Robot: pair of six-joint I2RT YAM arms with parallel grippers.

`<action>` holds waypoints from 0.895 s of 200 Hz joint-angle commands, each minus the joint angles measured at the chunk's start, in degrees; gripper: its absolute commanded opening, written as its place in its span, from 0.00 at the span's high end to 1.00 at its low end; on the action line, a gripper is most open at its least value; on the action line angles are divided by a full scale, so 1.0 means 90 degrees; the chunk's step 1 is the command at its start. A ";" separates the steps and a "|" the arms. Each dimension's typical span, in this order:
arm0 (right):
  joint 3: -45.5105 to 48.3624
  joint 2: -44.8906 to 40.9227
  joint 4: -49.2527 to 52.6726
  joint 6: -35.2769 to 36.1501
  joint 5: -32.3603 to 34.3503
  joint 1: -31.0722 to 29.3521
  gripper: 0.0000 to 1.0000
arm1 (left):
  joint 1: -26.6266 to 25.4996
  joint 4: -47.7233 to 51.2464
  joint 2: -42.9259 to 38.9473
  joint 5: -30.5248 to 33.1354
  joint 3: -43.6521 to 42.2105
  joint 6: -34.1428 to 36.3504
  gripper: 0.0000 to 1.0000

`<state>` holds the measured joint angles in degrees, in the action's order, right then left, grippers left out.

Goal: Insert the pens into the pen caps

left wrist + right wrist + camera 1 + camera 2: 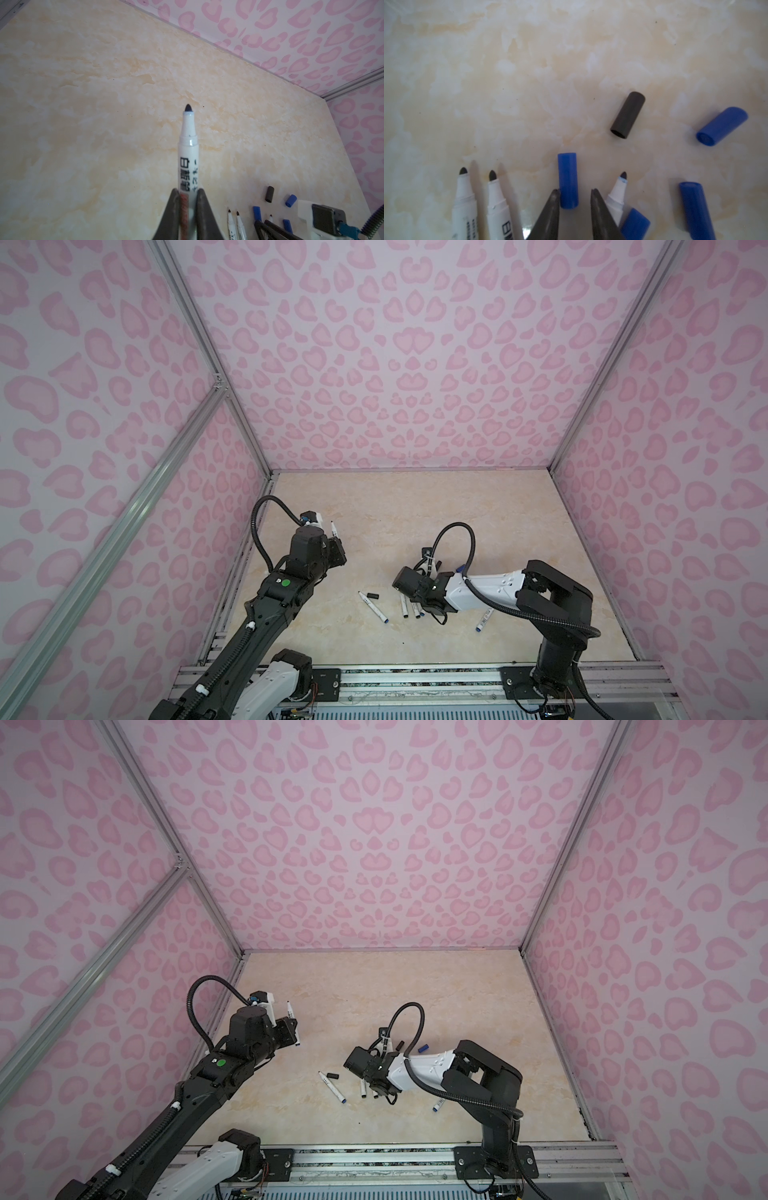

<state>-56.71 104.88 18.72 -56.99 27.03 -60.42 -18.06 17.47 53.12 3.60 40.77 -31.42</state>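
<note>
Between the fingers of the left end effector point(188, 194) a held pen point(188, 149) is clamped across its printed barrel. Its bare dark tip points straight out ahead of the fingertips, clear of the tabletop point(83, 104).

Just past the right end effector point(575, 190), whose jaws stand apart with nothing between them, a blue cap point(568, 180) lies lengthwise. Its near end sits right beside one finger point(548, 214). Farther ahead and off to one side lies a black cap point(627, 115), its open mouth turned back toward the end effector. The other blue caps point(721, 125) are scattered on that same side. The loose pens point(464, 199) lie to either side of the fingers, tips pointing the way the fingers point.

The caps look like light, hollow, hard plastic with smooth round walls. A touch from one finger alone would probably send one rolling or skidding, so both fingers should close squarely across the wall. A hold near the closed end would keep the mouth free.

The pen looks stiff, light and slick. Held at mid-barrel, it may slide back through the fingers under a push, so the clamp needs to be firm. Its felt tip is the one soft part, and a crooked approach could mash it against the cap's rim.
</note>
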 commanded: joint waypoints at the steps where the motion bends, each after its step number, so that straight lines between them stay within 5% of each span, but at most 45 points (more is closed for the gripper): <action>1: 0.0128 -0.0046 0.0064 -0.0069 0.0171 0.0062 0.72 | 0.0003 0.0034 -0.0052 0.0073 0.0077 0.0054 0.96; 99: 0.0221 -0.0164 0.0103 0.0378 0.0094 0.0555 0.69 | 0.0004 0.0053 -0.0092 0.0084 0.0079 0.0055 0.96; 121: 0.0401 -0.0316 0.0011 0.0379 0.0082 0.0656 0.57 | 0.0005 0.0052 -0.0114 0.0105 0.0076 0.0054 0.96; 179: 0.0391 -0.0291 -0.0020 0.0442 0.0068 0.0809 0.57 | 0.0004 0.0057 -0.0121 0.0092 0.0081 0.0054 0.96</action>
<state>-53.17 101.82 18.74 -53.34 26.98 -53.89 -18.06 17.93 52.38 4.05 40.77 -31.29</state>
